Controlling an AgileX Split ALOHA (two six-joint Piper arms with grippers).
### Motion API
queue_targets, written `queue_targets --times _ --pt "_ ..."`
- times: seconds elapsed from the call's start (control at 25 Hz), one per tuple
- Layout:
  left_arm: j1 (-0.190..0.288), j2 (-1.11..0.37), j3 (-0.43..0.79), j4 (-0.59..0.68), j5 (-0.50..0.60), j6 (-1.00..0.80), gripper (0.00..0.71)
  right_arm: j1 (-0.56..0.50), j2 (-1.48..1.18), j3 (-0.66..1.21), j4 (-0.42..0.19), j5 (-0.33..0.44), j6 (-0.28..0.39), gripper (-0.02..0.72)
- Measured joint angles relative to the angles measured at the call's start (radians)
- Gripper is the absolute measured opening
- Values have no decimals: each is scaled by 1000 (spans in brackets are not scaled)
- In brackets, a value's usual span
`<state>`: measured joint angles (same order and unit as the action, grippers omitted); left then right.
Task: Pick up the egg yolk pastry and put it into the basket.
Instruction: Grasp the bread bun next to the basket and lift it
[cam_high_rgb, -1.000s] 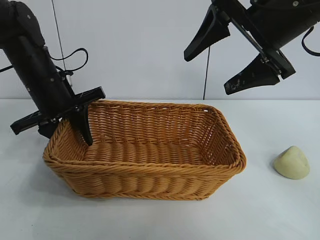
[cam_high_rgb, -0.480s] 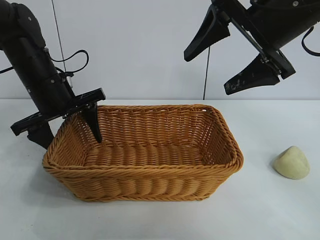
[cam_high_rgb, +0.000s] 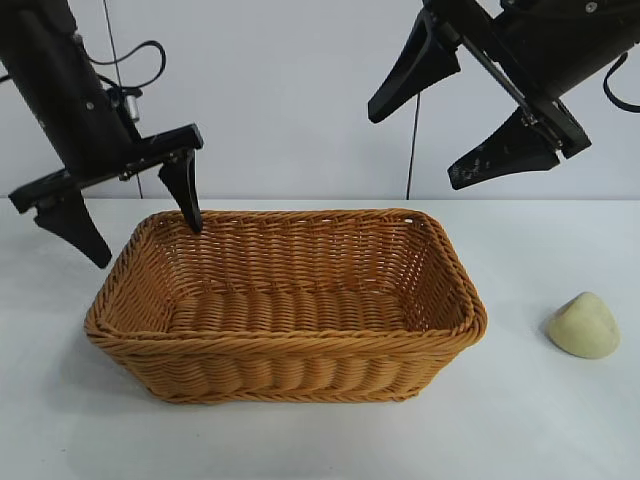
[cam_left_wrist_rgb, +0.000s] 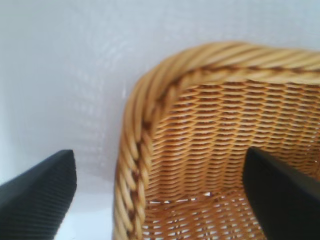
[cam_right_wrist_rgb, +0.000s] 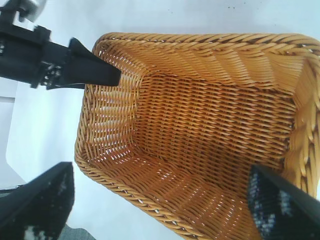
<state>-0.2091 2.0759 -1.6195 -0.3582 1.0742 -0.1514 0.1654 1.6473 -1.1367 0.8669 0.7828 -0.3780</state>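
The egg yolk pastry (cam_high_rgb: 584, 326), a small pale yellow lump, lies on the white table at the right, apart from the basket. The orange-brown wicker basket (cam_high_rgb: 285, 350) stands in the middle and holds nothing. My left gripper (cam_high_rgb: 145, 235) is open and empty, raised over the basket's far left corner with one finger on each side of the rim; the corner fills the left wrist view (cam_left_wrist_rgb: 135, 150). My right gripper (cam_high_rgb: 455, 140) is open and empty, high above the basket's right end. The right wrist view looks down into the basket (cam_right_wrist_rgb: 200, 50); the pastry is out of that view.
The white table (cam_high_rgb: 540, 430) has bare room round the pastry and in front of the basket. The left gripper's finger (cam_right_wrist_rgb: 95, 70) shows in the right wrist view at the basket's far corner. A thin cable (cam_high_rgb: 412, 150) hangs behind.
My left gripper has let go of the basket's left rim and risen above it. The basket's raised left end came down as it was let go, then settled. The right arm and the pastry have not moved.
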Motion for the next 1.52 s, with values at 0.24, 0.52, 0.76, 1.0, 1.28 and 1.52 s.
queue_targets --times 0.24,0.52,0.76,1.0,1.28,1.52 --pt "0 -59 -54 172 54 6 695 0 0 0 0 0 0 645" --pt "0 -97 -61 322 94 14 695 0 0 0 0 0 0 645" --pt "25 -97 -61 415 107 24 695 0 0 0 0 0 0 645" --pt "139 -97 -61 427 135 53 695 0 0 0 0 0 0 645" --pt "188 -122 -60 378 137 86 695 0 0 0 0 4 0 645" --pt "188 -264 29 339 137 126 695 0 0 0 0 7 0 645"
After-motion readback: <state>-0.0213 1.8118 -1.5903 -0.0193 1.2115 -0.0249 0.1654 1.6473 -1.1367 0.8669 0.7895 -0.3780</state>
